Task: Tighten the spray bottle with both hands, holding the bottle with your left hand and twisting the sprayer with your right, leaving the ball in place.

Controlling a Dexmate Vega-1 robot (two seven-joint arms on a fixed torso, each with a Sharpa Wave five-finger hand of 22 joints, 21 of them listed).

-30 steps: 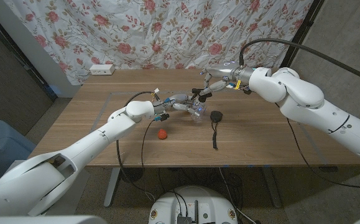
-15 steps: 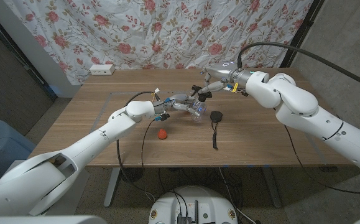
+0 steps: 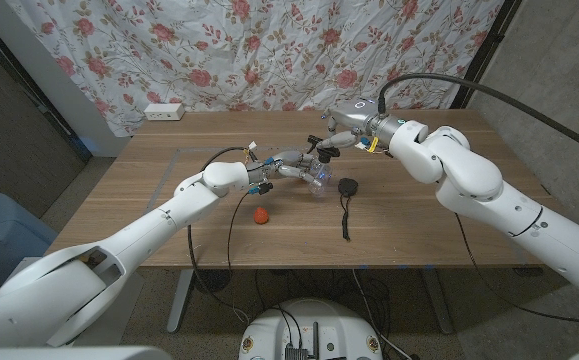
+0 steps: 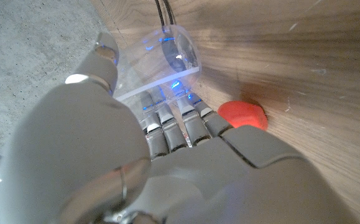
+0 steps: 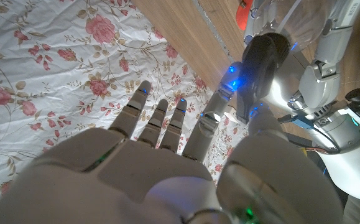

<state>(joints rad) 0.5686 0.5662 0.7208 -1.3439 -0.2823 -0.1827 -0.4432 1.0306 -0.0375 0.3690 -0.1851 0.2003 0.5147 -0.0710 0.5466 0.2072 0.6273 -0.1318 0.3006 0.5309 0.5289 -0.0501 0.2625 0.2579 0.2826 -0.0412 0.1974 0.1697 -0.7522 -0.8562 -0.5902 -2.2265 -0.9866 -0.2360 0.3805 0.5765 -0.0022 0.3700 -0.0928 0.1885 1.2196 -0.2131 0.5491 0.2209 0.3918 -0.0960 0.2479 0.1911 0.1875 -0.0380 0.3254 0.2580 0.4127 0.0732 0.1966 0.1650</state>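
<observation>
bottle [image 3: 316,178], clear, at table [image 3: 419,220] centre, wrapped by left hand [image 3: 287,166] fingers. right hand [image 3: 335,138] thumb and finger pinching black sprayer [image 5: 262,59], other fingers spread. red ball [image 3: 260,215] nearby.

The right arm [image 3: 469,185] is swinging in over the table: its forearm and elbow are shifting left and toward the near side, so that the arm now runs more steeply from the near right corner up to the bottle [image 3: 314,178]. The right hand [image 3: 335,137] is edging slightly left and farther, its wrist turning, while its fingers are staying at the black sprayer [image 5: 260,59] on top of the bottle. The cable [image 3: 439,80] looping over that arm is bending into a tighter arc as the wrist is moving left.
</observation>
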